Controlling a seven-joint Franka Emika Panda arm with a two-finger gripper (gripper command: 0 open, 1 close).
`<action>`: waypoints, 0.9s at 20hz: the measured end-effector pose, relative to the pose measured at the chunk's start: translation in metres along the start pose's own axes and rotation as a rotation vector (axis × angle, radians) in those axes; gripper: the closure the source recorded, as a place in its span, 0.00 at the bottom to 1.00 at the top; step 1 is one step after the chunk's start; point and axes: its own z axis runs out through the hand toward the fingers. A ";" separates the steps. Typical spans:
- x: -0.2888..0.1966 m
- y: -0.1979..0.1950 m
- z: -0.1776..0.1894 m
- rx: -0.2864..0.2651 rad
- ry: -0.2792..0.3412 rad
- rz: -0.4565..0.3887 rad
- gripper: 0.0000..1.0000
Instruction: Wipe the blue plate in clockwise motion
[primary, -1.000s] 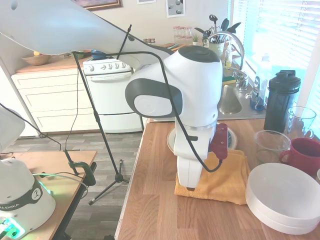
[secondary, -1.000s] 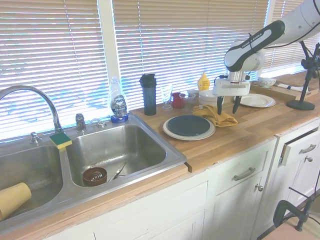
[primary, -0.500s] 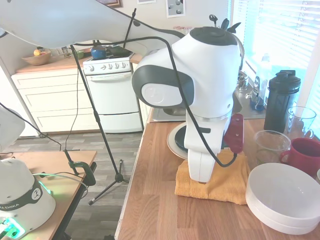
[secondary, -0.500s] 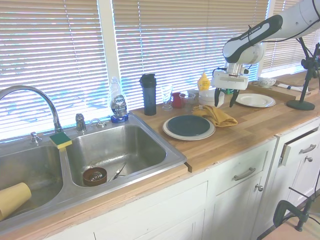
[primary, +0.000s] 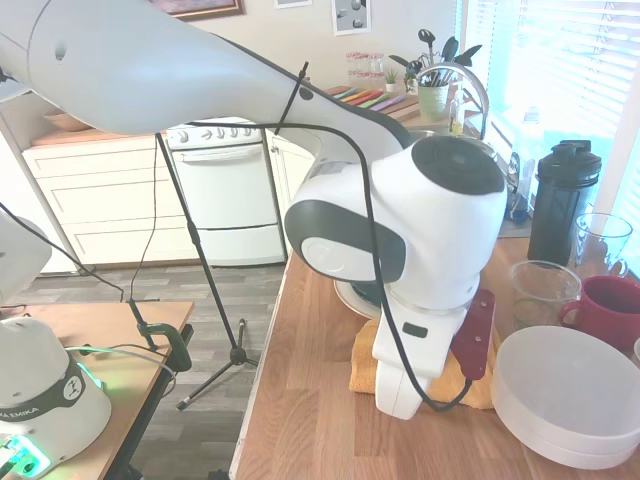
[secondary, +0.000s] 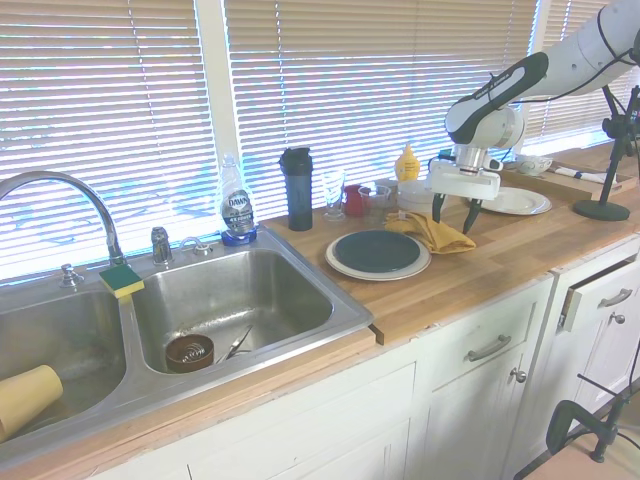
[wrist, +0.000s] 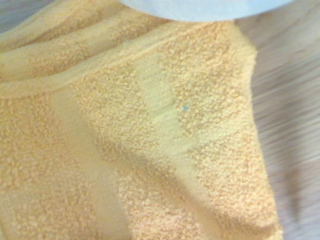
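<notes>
Claw (secondary: 457, 213): hangs over the yellow towel (secondary: 435, 232), fingers spread wide, nothing between them, tips just above the cloth.
Yellow towel: lies crumpled on the wooden surface (secondary: 500, 262), just beside the plates; fills the wrist view (wrist: 135, 140) in folds, with bare wood at one edge; in the first exterior view (primary: 362, 368) mostly hidden behind the arm.
Blue plate (secondary: 377, 251): rests on the larger cream plate (secondary: 345, 267), between the sink (secondary: 230, 300) and the towel, apart from the claw; top bare.
Window side: dark shaker bottle (secondary: 297, 189), clear glass (secondary: 334, 194), red mug (primary: 608, 310), yellow squeeze bottle (secondary: 407, 163), dish soap bottle (secondary: 237, 203).
White bowls (primary: 565, 395): stacked near the towel, at the arm's far side from the plates.
Beyond the arm: another white plate (secondary: 515, 201) on the surface.
</notes>
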 end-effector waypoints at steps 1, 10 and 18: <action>0.002 0.001 0.001 0.009 -0.014 0.005 0.00; -0.013 -0.015 0.014 0.048 -0.085 -0.046 0.00; -0.018 -0.025 0.020 0.043 -0.094 -0.067 1.00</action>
